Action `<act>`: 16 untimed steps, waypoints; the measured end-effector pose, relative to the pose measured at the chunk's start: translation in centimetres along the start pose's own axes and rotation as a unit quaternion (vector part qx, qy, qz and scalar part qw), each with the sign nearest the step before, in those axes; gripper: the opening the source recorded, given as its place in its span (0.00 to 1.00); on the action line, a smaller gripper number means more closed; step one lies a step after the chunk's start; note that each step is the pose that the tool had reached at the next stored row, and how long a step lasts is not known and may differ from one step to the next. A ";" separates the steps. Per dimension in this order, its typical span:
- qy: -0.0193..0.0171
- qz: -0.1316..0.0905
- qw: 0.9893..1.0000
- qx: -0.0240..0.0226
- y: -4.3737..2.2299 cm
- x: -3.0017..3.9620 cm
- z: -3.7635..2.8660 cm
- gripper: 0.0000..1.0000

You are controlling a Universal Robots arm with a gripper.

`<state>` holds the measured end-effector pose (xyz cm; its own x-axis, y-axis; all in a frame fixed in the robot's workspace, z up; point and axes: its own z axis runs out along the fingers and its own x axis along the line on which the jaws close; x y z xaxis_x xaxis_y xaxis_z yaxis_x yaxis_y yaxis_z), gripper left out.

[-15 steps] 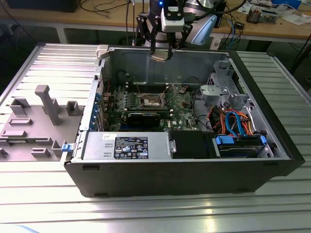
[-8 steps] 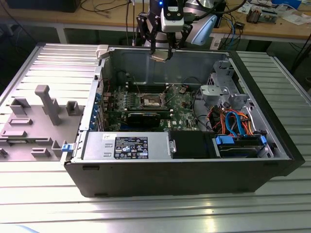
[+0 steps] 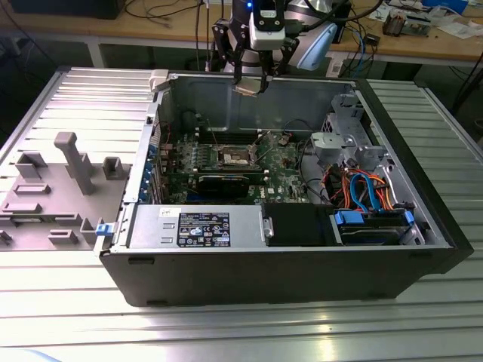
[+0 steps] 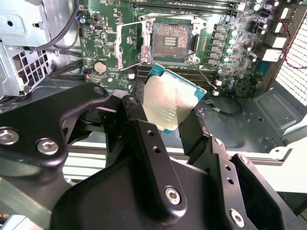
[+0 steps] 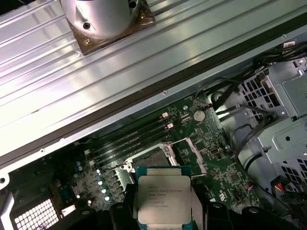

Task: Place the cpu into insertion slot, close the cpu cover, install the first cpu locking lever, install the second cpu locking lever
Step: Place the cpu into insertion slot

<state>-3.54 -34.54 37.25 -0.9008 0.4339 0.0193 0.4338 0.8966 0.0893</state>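
above the open case (image 3: 264, 273) with its motherboard (image 3: 288, 170), tool (image 4: 166, 116) tight around the cpu (image 5: 163, 199)

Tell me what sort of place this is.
Probably a robotics lab or test workshop: an opened computer case sits on a slotted metal table, a cluttered wooden workbench stands behind, and the gripper holds the cpu.

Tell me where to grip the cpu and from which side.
Take the cpu by two opposite thin edges, coming down onto its metal top. It is a flat square plate, so only its edges give parallel faces to pinch, and its underside stays free for the socket. The gripper holds it that way, above the open case.
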 end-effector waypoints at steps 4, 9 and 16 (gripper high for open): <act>0.000 0.002 1.000 0.000 0.00 0.00 0.00 0.53; 0.000 0.004 1.000 0.000 0.00 0.00 0.00 0.53; -0.001 0.008 1.000 0.000 0.00 0.00 0.00 0.53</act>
<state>-3.54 -34.54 37.25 -0.8940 0.4476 0.0193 0.4475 0.8898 0.0894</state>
